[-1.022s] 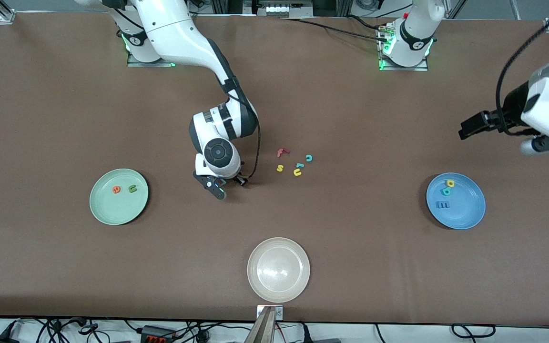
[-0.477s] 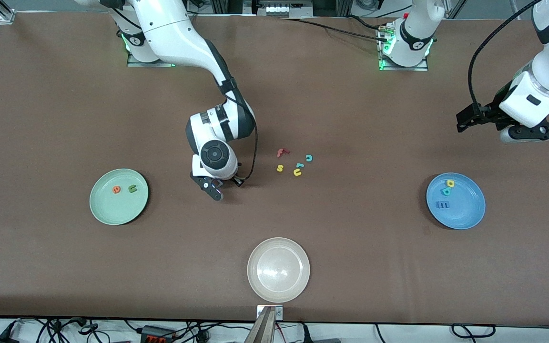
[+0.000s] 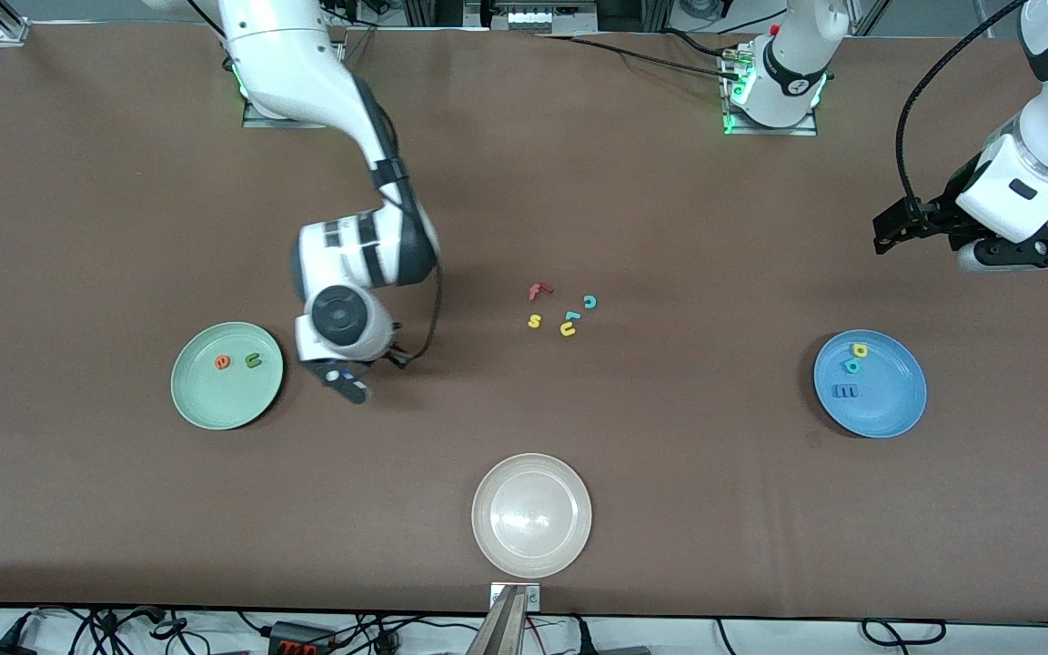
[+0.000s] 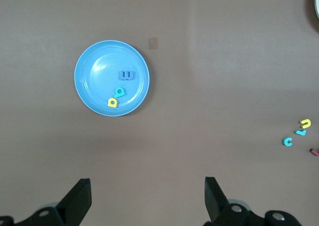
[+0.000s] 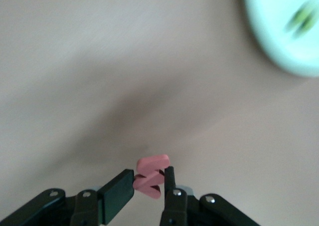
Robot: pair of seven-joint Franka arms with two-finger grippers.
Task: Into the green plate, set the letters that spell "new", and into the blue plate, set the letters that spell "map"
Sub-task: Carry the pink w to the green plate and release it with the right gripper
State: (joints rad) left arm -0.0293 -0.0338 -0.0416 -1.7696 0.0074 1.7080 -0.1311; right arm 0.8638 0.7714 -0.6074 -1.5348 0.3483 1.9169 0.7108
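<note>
My right gripper point(image 3: 347, 387) point(image 5: 149, 177) is shut on the salmon-red "w" point(image 5: 154, 162), over bare table just beside the green plate point(image 3: 206, 409) point(image 5: 279, 46). In that plate lie the orange "e" point(image 3: 222, 362) and the dark green "n" point(image 3: 254, 360). The blue plate point(image 3: 892, 405) point(image 4: 94, 69) holds the blue "m" point(image 3: 845, 391) point(image 4: 126, 76), the teal "a" point(image 3: 851, 366) point(image 4: 119, 92) and the yellow "p" point(image 3: 860, 349) point(image 4: 112, 103). My left gripper point(image 3: 1024, 255) point(image 4: 148, 198) waits open and empty, high over the table at the left arm's end.
Spare letters lie mid-table: a red "f" point(image 3: 538, 291), a teal "c" point(image 3: 589, 302) point(image 4: 287, 141), a yellow "s" point(image 3: 534, 320) and a yellow "u" point(image 3: 568, 329) point(image 4: 305, 123). A whitish beige plate point(image 3: 531, 515) sits nearest the front camera.
My right arm has swung from the middle of the table toward the green plate, carrying the "w". The left arm shifted slightly early on, then held still.
</note>
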